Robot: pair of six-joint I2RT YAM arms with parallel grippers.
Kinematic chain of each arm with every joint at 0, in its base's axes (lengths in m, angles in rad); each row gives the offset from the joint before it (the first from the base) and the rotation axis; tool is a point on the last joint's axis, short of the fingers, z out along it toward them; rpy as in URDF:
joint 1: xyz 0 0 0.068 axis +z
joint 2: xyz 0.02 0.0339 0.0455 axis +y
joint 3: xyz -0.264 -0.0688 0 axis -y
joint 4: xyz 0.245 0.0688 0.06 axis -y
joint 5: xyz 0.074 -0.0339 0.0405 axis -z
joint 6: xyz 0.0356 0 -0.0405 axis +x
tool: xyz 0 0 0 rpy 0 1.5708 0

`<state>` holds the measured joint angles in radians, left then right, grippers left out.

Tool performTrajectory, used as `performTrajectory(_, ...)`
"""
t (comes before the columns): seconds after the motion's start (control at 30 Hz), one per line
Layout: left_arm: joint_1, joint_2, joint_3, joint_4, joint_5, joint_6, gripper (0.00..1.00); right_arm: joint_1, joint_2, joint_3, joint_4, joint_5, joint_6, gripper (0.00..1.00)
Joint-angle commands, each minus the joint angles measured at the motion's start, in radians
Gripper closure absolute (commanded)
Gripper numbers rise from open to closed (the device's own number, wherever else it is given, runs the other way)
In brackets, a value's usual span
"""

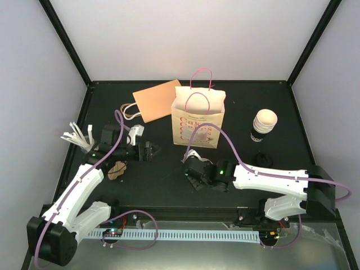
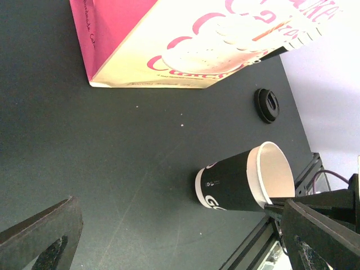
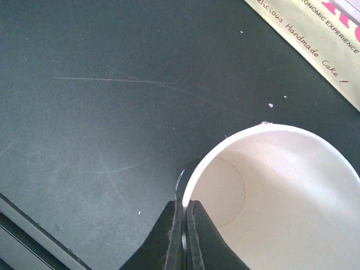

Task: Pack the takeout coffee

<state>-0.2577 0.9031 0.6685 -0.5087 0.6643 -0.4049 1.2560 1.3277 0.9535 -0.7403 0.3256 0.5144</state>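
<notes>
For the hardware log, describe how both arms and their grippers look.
The left arm and right arm have white shell links with black joints and bases. A purple cable loops along each. The left gripper and right gripper are black. A small green light glows on the right arm.

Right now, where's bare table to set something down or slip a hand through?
Bare table at front centre, between the left gripper and right gripper; also between the paper bag and the cup stack. Crowded at left: white sticks, flat bag, brown carrier piece.
</notes>
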Motion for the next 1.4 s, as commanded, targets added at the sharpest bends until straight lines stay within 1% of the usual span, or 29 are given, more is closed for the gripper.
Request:
performTrajectory(0.0,-0.008,-0.003,0.029,-0.001,-0.017,-0.012,0.01,0.004,-0.002,0.019,0.020,0.028,-0.017,0.94)
performTrajectory(0.2,-0.009,-0.001,0.038,0.004,-0.020,-0.022,0.01,0.005,0.013,0.017,0.018,0.038,-0.023,0.93)
performTrajectory(0.27,-0.009,-0.004,0.038,0.001,-0.023,-0.022,0.01,0.006,0.015,0.017,0.018,0.042,-0.026,0.92)
performTrajectory(0.37,-0.009,-0.004,0.039,-0.001,-0.028,-0.019,0.01,0.005,0.016,0.023,0.014,0.049,-0.030,0.83)
performTrajectory(0.47,-0.009,-0.001,0.039,-0.003,-0.033,-0.016,0.01,0.005,0.013,0.028,0.008,0.058,-0.032,0.77)
performTrajectory(0.53,-0.010,0.002,0.040,-0.003,-0.035,-0.014,0.01,0.006,0.007,0.031,0.006,0.061,-0.033,0.70)
performTrajectory(0.63,-0.011,0.005,0.043,-0.004,-0.034,-0.016,0.01,0.005,-0.002,0.040,-0.002,0.058,-0.033,0.68)
performTrajectory(0.67,-0.010,0.005,0.045,-0.005,-0.036,-0.016,0.01,0.005,-0.007,0.045,-0.006,0.054,-0.034,0.67)
performTrajectory(0.7,-0.011,0.005,0.047,-0.007,-0.035,-0.017,0.01,0.006,-0.011,0.050,-0.009,0.053,-0.033,0.61)
performTrajectory(0.77,-0.011,0.004,0.053,-0.013,-0.041,-0.019,0.01,0.005,-0.031,0.060,-0.013,0.051,-0.035,0.59)
performTrajectory(0.9,-0.012,-0.002,0.058,-0.026,-0.055,-0.015,0.01,0.004,-0.081,0.073,-0.017,0.055,-0.040,0.27)
performTrajectory(0.97,-0.012,-0.006,0.060,-0.031,-0.062,-0.015,0.01,0.005,-0.109,0.077,-0.017,0.065,-0.038,0.10)
performTrajectory(1.0,-0.013,-0.009,0.061,-0.035,-0.068,-0.015,0.01,0.005,-0.122,0.077,-0.017,0.069,-0.037,0.03)
performTrajectory(1.03,-0.012,-0.014,0.060,-0.038,-0.076,-0.014,0.01,0.004,-0.135,0.079,-0.018,0.074,-0.036,0.00)
performTrajectory(1.17,-0.012,-0.036,0.064,-0.040,-0.101,-0.015,0.01,-0.005,-0.174,0.086,-0.031,0.111,-0.018,0.00)
performTrajectory(1.37,-0.011,-0.059,0.069,-0.060,-0.134,-0.002,0.01,-0.122,-0.212,0.070,-0.070,0.112,0.029,0.00)
